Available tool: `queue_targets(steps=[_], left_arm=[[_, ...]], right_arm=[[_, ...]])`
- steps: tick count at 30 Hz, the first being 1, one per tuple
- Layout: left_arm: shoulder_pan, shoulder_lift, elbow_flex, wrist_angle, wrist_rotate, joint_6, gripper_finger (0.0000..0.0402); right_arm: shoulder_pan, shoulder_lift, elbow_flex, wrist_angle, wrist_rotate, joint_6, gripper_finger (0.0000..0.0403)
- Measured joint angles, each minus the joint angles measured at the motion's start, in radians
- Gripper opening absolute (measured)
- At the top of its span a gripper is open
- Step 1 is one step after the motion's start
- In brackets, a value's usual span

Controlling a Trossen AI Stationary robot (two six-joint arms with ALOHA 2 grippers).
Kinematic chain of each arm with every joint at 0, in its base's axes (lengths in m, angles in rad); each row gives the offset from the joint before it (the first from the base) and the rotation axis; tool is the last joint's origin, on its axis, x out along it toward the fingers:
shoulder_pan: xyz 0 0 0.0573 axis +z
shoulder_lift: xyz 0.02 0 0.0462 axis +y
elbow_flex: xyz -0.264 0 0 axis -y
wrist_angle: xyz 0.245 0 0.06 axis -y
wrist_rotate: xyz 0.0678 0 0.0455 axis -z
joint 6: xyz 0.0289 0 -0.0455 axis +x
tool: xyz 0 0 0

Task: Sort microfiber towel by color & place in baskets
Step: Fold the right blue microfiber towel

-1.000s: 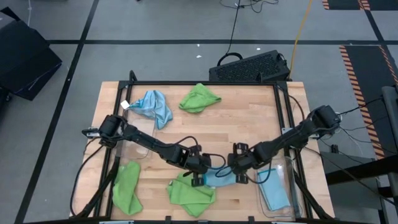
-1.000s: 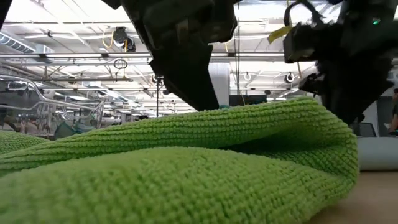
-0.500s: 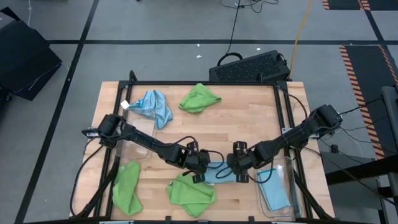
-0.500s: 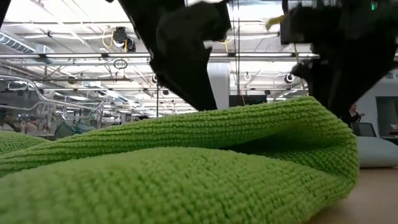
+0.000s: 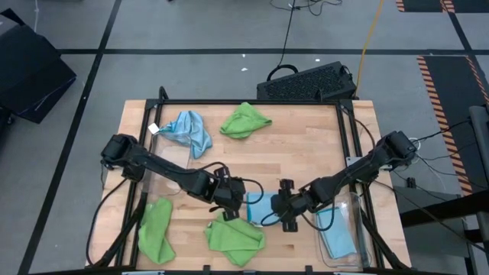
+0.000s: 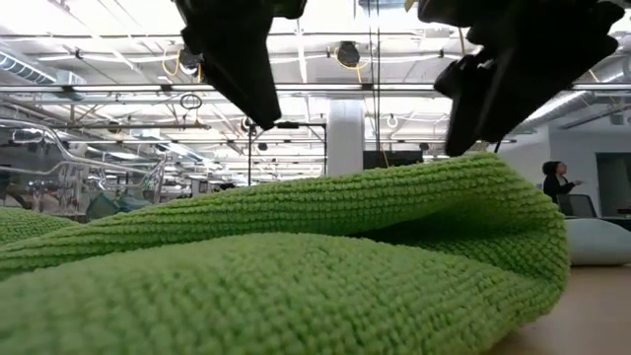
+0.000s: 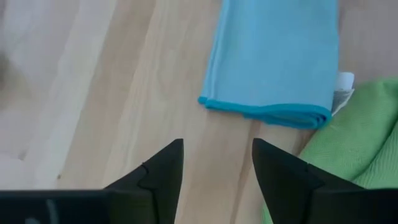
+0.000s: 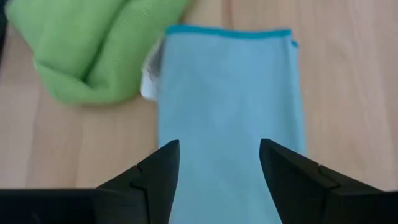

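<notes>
A folded light blue microfiber towel (image 5: pixel 256 208) lies flat on the wood, with its white tag (image 7: pixel 344 82) beside a crumpled green towel (image 5: pixel 233 237) near the front edge. My left gripper (image 5: pixel 238 203) hovers open above the wood just left of the blue towel's left end (image 7: pixel 267 112). My right gripper (image 5: pixel 274 211) hovers open above its right part (image 8: pixel 230 106). Neither touches it. Another green towel (image 5: pixel 155 229) lies on the wood in front of the left clear basket (image 5: pixel 147 195). A blue one (image 5: pixel 336 238) lies in the right basket (image 5: pixel 353 218).
A crumpled blue towel (image 5: pixel 188 130) and a green towel (image 5: pixel 245 120) lie near the table's far edge. A black crate (image 5: pixel 309 82) stands beyond the far edge. In the low view the near green towel (image 6: pixel 296 256) fills the foreground. Bare wood lies mid-table.
Both grippers have opened and let go of the folded blue towel, then risen off it. The left one has drawn back toward the table's left. The towel stays flat on the wood between them.
</notes>
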State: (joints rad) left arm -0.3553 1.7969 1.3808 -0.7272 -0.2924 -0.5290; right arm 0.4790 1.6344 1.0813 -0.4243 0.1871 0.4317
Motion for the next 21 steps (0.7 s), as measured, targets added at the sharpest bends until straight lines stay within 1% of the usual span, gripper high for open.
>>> queue_targets(steps=[4,7,10,15,18,21], left_arm=[[-0.023,0.001,0.000,-0.004,0.001,-0.026,0.0183],[-0.044,0.003,0.000,-0.004,0.001,-0.050,0.0176],[-0.066,0.003,0.000,-0.005,0.001,-0.057,0.0171],[-0.092,0.003,0.000,-0.018,-0.005,-0.068,0.0168],[-0.099,0.003,0.000,-0.028,-0.031,-0.094,0.0168],[-0.103,0.003,0.000,-0.029,-0.040,-0.111,0.0168]], right_arm=[[0.017,0.070,0.005,0.113,-0.005,0.001,0.0213],[0.039,0.137,0.047,0.106,-0.007,-0.006,0.0213],[0.061,0.199,0.113,0.049,-0.001,-0.034,0.0212],[0.092,0.270,0.220,-0.089,0.103,-0.079,0.0212],[0.100,0.280,0.238,-0.159,0.129,-0.096,0.0212],[0.096,0.277,0.238,-0.234,0.129,-0.064,0.0212]])
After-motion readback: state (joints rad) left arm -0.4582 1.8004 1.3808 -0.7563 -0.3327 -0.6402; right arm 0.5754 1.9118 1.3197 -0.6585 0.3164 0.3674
